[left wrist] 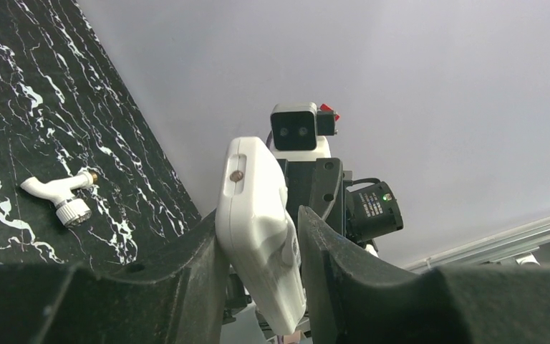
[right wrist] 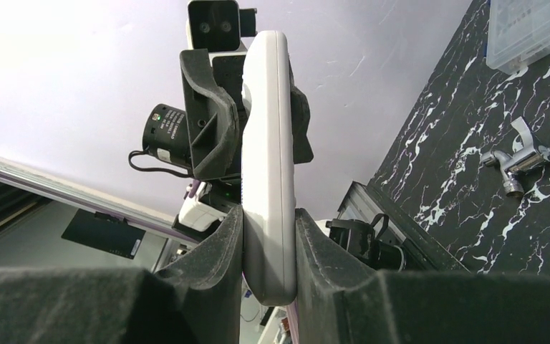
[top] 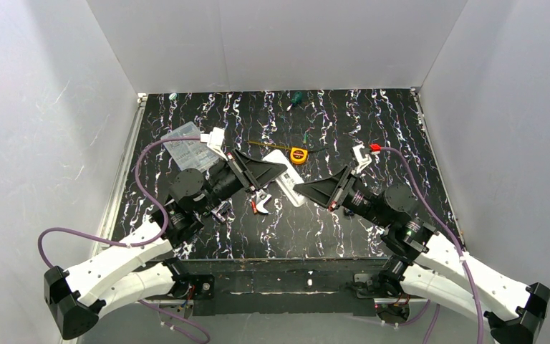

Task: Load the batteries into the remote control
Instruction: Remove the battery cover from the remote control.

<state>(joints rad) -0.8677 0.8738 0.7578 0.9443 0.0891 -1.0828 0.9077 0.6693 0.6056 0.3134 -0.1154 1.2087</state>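
The white remote control (top: 287, 180) hangs above the middle of the table, held by my right gripper alone. My left gripper (top: 279, 171) is open around one end of it; in the left wrist view the remote (left wrist: 254, 208) sits tilted between the black fingers (left wrist: 186, 272), my gripper (left wrist: 258, 215) open around it. My right gripper (top: 300, 188) is shut on the other end; in the right wrist view the remote (right wrist: 268, 122) stands edge-on, clamped at my gripper (right wrist: 268, 213). No batteries show in any view.
A clear plastic box (top: 185, 146) lies at the back left, also in the right wrist view (right wrist: 533, 29). A yellow tape measure (top: 298, 155) and a green-handled screwdriver (top: 296, 98) lie behind. A white tap-shaped piece (left wrist: 59, 197) and a silver metal tap (right wrist: 514, 163) lie on the table.
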